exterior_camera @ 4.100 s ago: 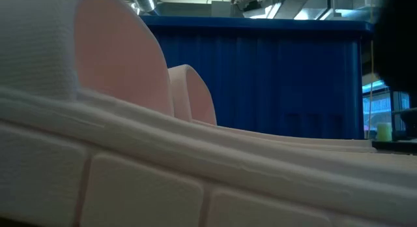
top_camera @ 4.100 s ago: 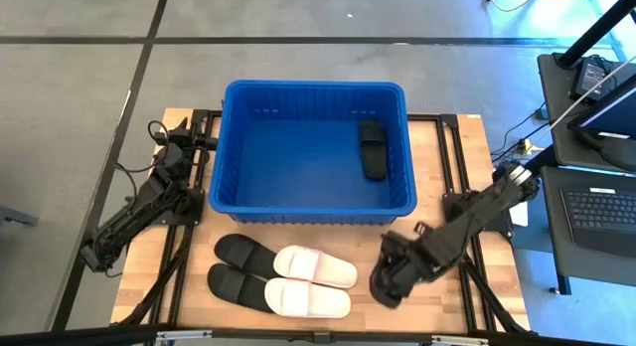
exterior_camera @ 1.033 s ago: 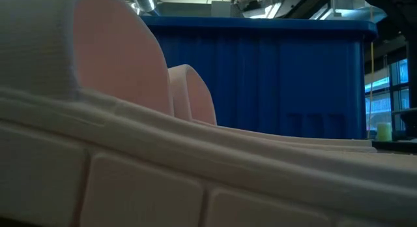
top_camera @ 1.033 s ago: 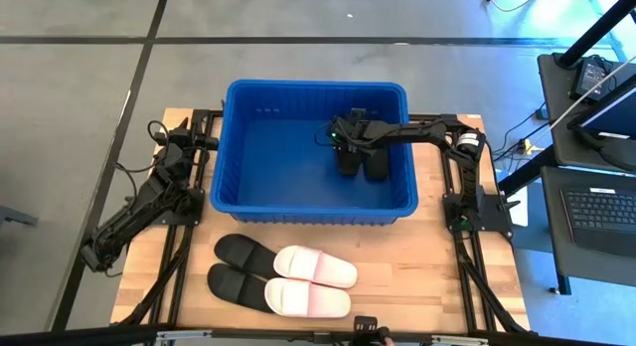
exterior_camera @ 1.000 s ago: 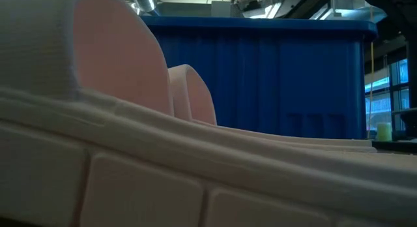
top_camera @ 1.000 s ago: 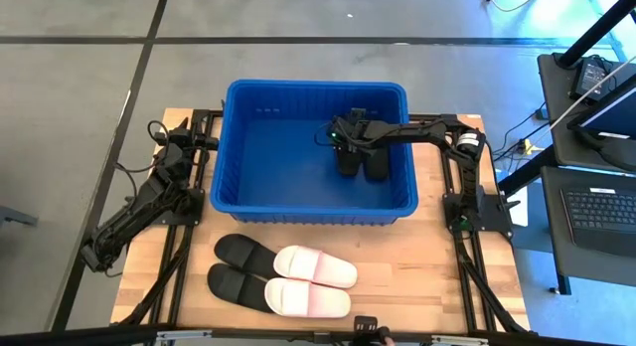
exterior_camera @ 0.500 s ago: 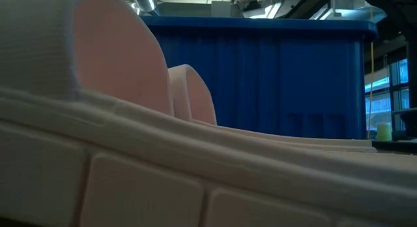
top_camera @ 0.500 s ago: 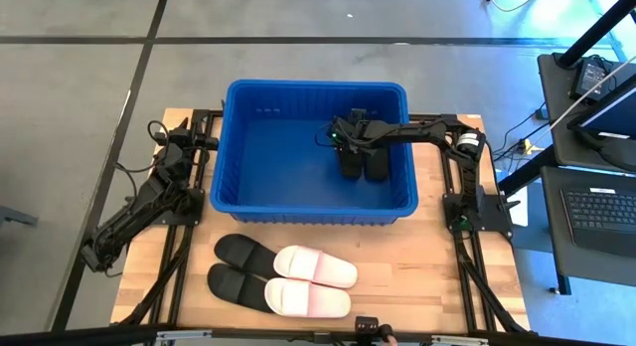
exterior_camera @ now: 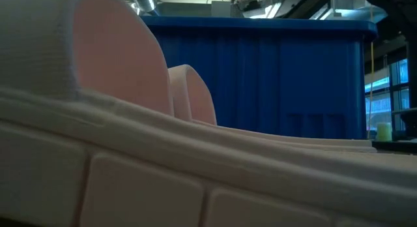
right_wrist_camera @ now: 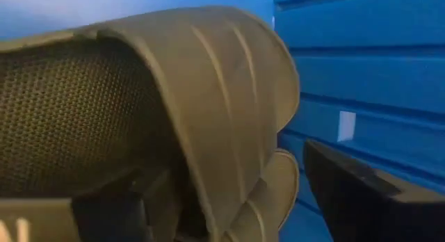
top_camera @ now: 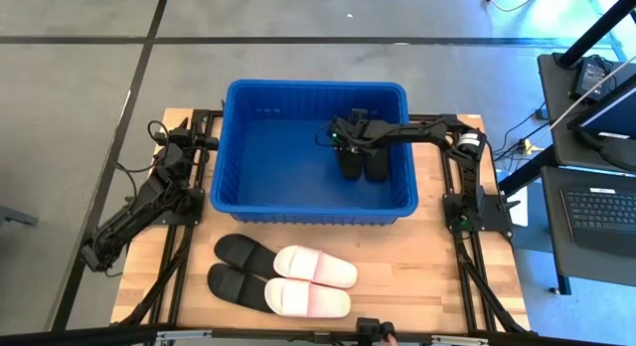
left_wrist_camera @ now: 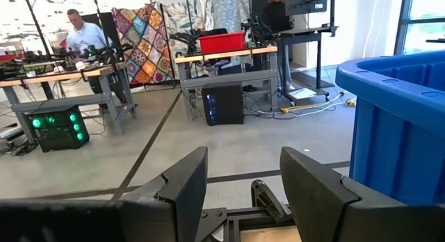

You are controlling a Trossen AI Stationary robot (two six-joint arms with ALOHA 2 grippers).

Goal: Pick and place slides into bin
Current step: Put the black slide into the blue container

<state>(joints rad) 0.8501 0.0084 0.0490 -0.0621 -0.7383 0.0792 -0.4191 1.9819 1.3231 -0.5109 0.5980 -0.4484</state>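
Note:
The blue bin stands at the table's far middle with two black slides lying side by side on its floor at the right. My right gripper reaches in from the right, slanting down, and stands open about the left slide's strap. Two more black slides and two white slides lie on the table near the front edge. My left gripper waits open at the bin's left, fingers level. My right gripper has one finger under the black slide's strap and the other beside the strap with a gap. Whether the finger under the strap touches it, I cannot tell. The slide lies on the bin's floor.
The bin's ribbed far wall is close beside my right gripper. In the low view a white slide fills the foreground with the bin behind it. Bare wood lies at the table's near right.
In the last second nothing has visibly moved. A few seconds back my right gripper hung over the table's near right part and one black slide lay in the bin; now the gripper is inside the bin and two black slides lie there.

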